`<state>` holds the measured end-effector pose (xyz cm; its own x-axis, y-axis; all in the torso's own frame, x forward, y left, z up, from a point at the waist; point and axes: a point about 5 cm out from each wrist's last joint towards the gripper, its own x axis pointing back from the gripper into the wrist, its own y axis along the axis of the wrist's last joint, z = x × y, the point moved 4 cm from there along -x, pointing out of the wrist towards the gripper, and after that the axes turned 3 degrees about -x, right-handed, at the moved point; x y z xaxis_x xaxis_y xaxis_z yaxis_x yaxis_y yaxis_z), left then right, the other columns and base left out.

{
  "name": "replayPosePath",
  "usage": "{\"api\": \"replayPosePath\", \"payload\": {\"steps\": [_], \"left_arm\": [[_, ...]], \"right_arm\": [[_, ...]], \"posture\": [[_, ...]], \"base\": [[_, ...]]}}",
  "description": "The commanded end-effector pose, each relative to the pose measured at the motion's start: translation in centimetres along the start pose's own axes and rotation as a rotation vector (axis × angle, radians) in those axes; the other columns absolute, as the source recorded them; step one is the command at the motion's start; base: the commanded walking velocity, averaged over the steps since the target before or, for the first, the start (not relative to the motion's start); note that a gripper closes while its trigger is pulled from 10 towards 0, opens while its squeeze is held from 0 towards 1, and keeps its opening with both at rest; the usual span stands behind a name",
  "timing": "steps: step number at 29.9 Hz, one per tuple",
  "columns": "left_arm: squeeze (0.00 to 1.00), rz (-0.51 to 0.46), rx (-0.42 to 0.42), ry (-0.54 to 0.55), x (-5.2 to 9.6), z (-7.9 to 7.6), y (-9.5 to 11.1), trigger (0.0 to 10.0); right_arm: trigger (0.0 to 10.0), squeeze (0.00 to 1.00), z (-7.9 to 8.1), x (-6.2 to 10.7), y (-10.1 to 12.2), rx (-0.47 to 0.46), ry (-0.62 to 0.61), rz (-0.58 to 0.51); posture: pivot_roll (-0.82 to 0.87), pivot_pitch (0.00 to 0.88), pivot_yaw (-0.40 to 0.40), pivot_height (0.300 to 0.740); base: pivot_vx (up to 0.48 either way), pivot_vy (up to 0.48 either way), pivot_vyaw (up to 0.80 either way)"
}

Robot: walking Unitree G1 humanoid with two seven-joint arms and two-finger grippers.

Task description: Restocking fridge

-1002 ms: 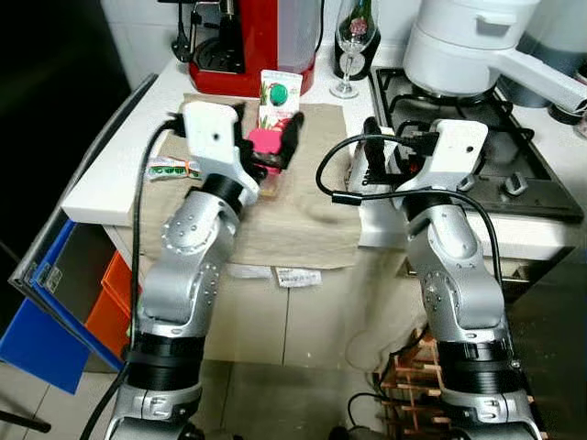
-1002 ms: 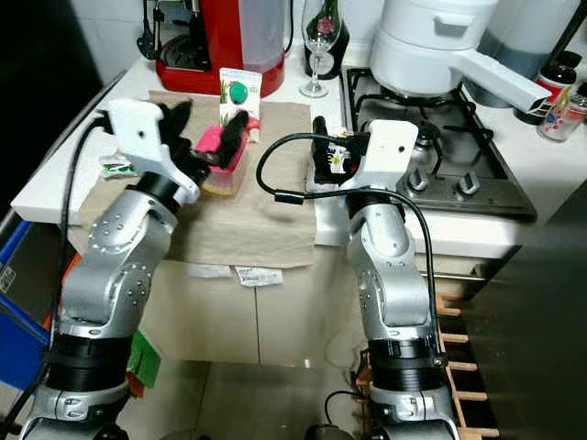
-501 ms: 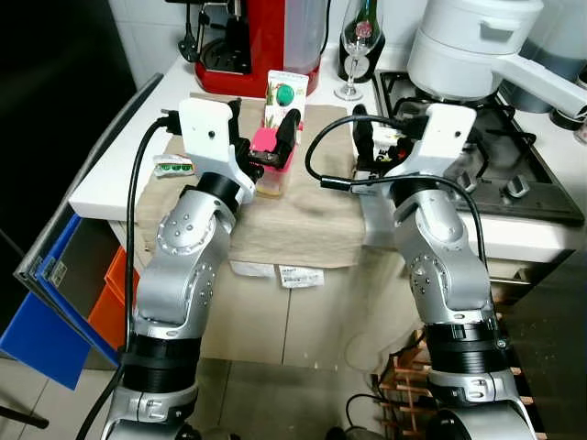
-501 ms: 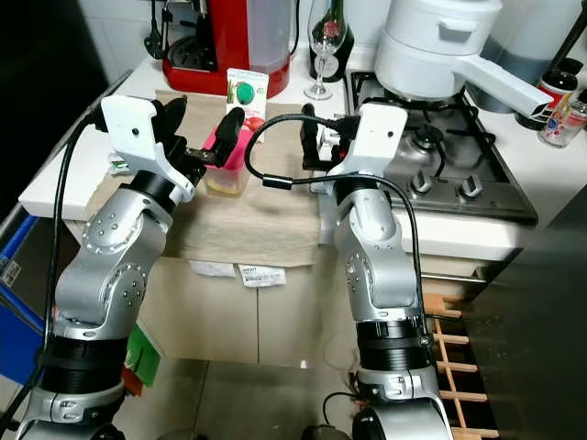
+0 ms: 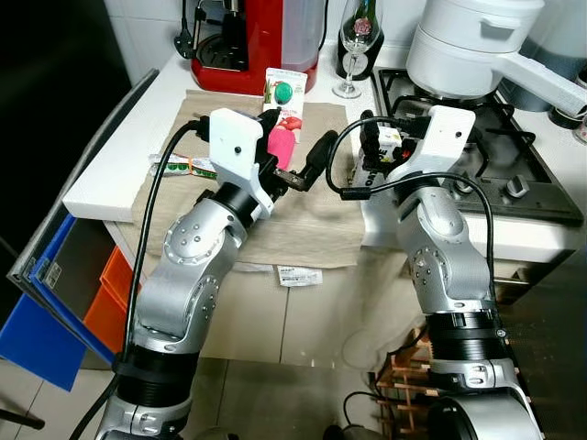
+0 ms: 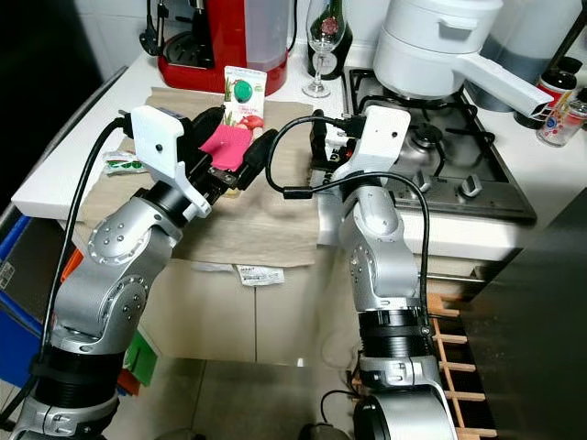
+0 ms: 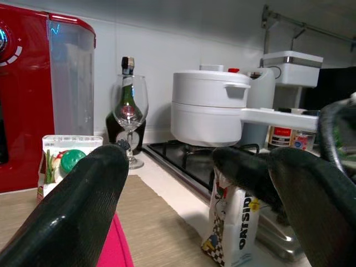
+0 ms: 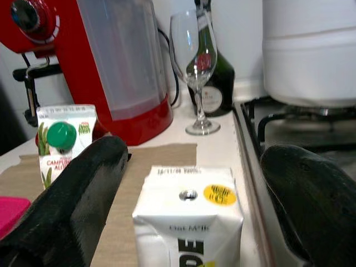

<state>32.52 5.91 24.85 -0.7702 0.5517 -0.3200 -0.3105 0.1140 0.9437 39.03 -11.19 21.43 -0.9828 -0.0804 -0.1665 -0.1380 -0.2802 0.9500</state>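
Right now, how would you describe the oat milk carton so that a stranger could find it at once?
Start at the gas stove with the big white pot. Just left of it, at the edge of the beige cloth, stands the oat milk carton, between the right gripper fingers. It is white with a yellow dot, unlike the green-capped carton near the red machine.

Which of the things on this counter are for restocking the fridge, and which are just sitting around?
For the fridge, most likely:
- oat milk carton, between the open right gripper's fingers
- green-capped carton
- pink-lidded tub, beside the open left gripper
- small packet, perhaps

Just lying about:
- red coffee machine
- wine glass
- dark bottle
- white pot on the stove
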Motion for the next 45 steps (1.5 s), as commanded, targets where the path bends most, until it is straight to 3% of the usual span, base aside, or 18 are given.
{"api": "replayPosePath", "payload": {"steps": [1, 14, 22, 31, 32, 33, 34, 45], "left_arm": [[0.00, -0.008, 0.007, -0.044, 0.0, -1.0, 0.3, 10.0], [0.00, -0.004, 0.015, -0.063, 0.5, -1.5, 0.2, 10.0], [0.00, 0.089, 0.037, -0.234, 1.7, -3.3, -1.9, 10.0], [0.00, 0.107, 0.034, -0.267, 2.0, -3.3, -2.1, 10.0], [0.00, 0.112, 0.040, -0.277, 2.2, -3.4, -2.1, 10.0], [0.00, 0.112, 0.040, -0.277, 2.2, -3.4, -2.1, 10.0], [0.00, 0.112, 0.051, -0.279, 2.3, -3.3, -2.0, 10.0], [0.00, 0.112, 0.051, -0.263, 2.2, -2.8, -1.6, 10.0]], "right_arm": [[10.0, 0.24, 0.4, -0.3, 0.0, -0.015, 0.011, 0.015], [10.0, 0.24, 1.3, -1.3, -1.1, -0.048, 0.030, 0.075], [10.0, 0.24, 1.2, -1.9, -2.2, -0.050, 0.004, 0.111], [10.0, 0.24, 0.9, -2.1, -2.6, -0.058, -0.020, 0.121], [7.0, 0.24, 0.7, -2.1, -2.6, -0.056, -0.028, 0.115], [7.0, 0.24, 0.7, -2.1, -2.6, -0.056, -0.028, 0.115], [0.0, 0.24, 0.6, -2.2, -2.5, -0.051, -0.034, 0.112], [0.0, 0.25, 0.4, -2.3, -2.8, -0.032, -0.038, 0.124]], "posture": [[0.02, 0.068, -0.055, 0.740], [0.04, 0.057, -0.063, 0.740], [0.05, 0.038, -0.057, 0.740], [0.05, 0.028, -0.054, 0.740], [0.05, 0.027, -0.053, 0.740], [0.05, 0.027, -0.053, 0.740], [0.05, 0.027, -0.049, 0.740], [0.05, 0.021, -0.053, 0.740]], "base": [[0.000, 0.000, 0.00], [0.000, 0.000, 0.00], [0.000, 0.000, 0.00], [0.000, 0.000, 0.00], [0.000, 0.000, 0.00], [0.000, 0.000, 0.00], [0.000, 0.000, 0.00], [0.000, 0.000, 0.00]]}}
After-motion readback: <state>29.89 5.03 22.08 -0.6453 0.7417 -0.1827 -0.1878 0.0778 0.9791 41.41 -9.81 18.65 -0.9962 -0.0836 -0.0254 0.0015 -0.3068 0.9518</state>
